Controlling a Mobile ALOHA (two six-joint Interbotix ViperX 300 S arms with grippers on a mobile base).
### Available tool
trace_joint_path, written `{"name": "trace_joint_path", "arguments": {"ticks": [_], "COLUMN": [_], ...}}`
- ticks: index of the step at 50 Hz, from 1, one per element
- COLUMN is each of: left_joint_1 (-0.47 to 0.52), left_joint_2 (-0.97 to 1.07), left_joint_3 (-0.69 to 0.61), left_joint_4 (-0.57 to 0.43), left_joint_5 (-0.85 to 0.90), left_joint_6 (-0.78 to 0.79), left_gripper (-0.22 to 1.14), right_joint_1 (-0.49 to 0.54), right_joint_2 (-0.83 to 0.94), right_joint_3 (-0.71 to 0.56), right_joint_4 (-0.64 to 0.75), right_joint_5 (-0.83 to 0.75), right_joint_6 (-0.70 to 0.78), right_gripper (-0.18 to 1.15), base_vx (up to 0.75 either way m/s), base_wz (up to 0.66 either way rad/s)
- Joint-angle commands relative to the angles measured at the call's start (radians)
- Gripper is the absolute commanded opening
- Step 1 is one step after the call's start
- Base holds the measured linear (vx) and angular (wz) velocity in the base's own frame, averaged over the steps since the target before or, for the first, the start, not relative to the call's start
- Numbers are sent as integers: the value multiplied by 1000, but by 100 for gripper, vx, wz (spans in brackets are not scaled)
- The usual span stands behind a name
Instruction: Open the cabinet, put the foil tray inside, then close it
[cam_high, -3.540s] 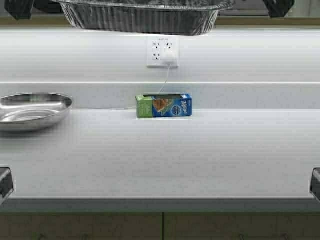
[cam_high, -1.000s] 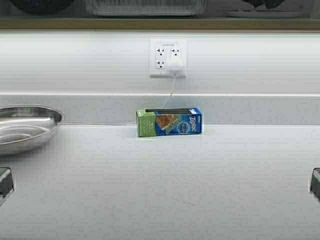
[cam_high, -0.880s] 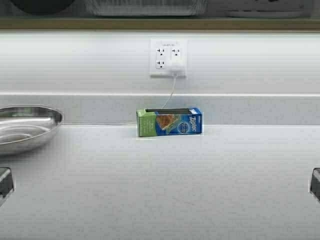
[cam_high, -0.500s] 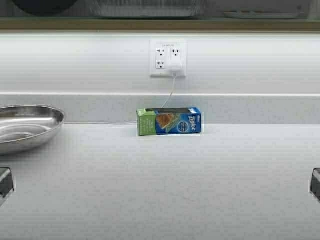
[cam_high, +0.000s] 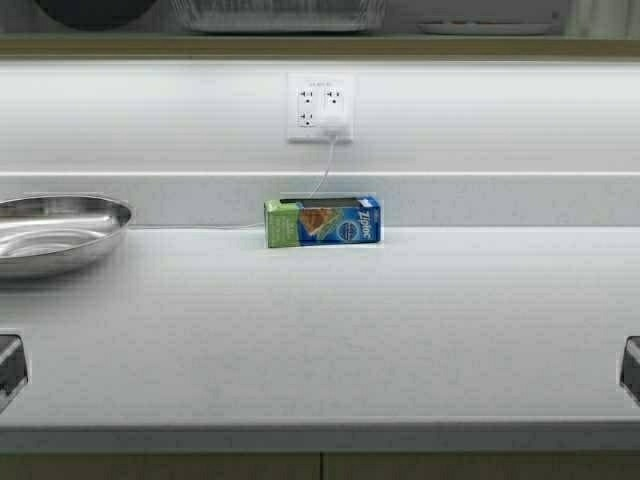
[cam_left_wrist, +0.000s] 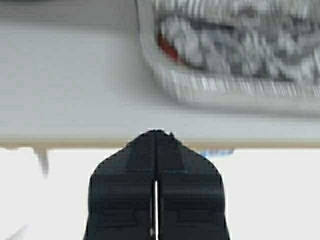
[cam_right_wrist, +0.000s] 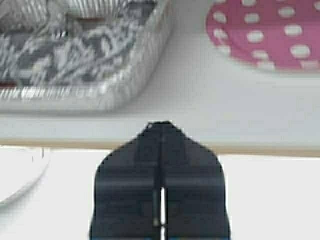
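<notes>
The foil tray (cam_high: 278, 14) sits on the bottom shelf (cam_high: 320, 45) of the open cabinet, at the top of the high view. It also shows in the left wrist view (cam_left_wrist: 235, 55) and the right wrist view (cam_right_wrist: 75, 65). My left gripper (cam_left_wrist: 156, 132) is shut and empty, just in front of the shelf's edge (cam_left_wrist: 75, 135), near the tray's left end. My right gripper (cam_right_wrist: 160, 124) is shut and empty, in front of the shelf (cam_right_wrist: 200, 100) near the tray's right end. Neither gripper touches the tray. Both are out of the high view. The cabinet doors are not visible.
A pink polka-dot plate (cam_right_wrist: 270, 30) lies on the shelf right of the tray. A steel bowl (cam_high: 55, 230) sits at the left of the white counter (cam_high: 320, 330). A Ziploc box (cam_high: 322, 221) stands under the wall outlet (cam_high: 320, 105). Tan drawer fronts (cam_high: 320, 468) show below.
The robot has backed away: the counter's front edge and drawer fronts have come into view. Since 3.5 s ago, the tray has gone from hanging below the shelf's edge to resting on the shelf.
</notes>
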Motion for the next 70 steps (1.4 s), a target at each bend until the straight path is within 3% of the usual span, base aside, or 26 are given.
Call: {"name": "trace_joint_path", "arguments": {"ticks": [1,8,41,70], "left_joint_1": [-2,-3,-3,0], "left_joint_2": [32,69,58,15], "left_joint_3": [-5,-8,83,25], "left_joint_4": [3,-5,-29,-8], "left_joint_5": [-34,-64,-81,129], "left_joint_6": [20,51,51,69], "left_gripper": [4,4,4,4], "right_joint_1": [3,2,-25,-26], "right_joint_2": [20,46,-15,-87], "right_joint_3": [-14,-18,100,87], "right_joint_4": [-51,-89,-74,-74], "right_joint_5": [-25,-69,-69,-55], "right_joint_6": [-34,-110,-123,-123], "right_gripper": [8,8,8,8], "base_vx": [-28,-25,-22,-28], "base_wz": [-4,-4,3,-4]}}
